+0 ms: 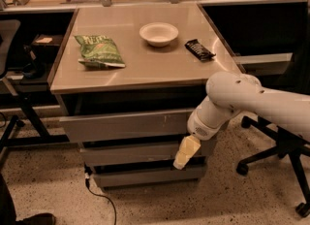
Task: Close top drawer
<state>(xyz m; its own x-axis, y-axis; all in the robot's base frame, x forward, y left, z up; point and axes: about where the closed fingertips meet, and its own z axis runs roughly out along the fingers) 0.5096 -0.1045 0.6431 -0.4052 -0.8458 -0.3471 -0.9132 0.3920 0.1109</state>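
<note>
The top drawer (126,126) is a wide grey drawer just under the desk top. It stands partly out, with a dark gap above its flat front panel. My gripper (186,153) is at the drawer's right end, just below the front panel's lower edge and in front of the slimmer drawer beneath. Its pale fingers point down and to the left, wide open with nothing between them. My white arm (242,100) reaches in from the right.
On the desk top (145,69) lie a green chip bag (99,51), a white bowl (158,33) and a dark snack bar (199,49). Two slimmer drawer fronts (131,153) sit below. An office chair base (281,161) stands at the right, and a cable (99,195) runs on the floor.
</note>
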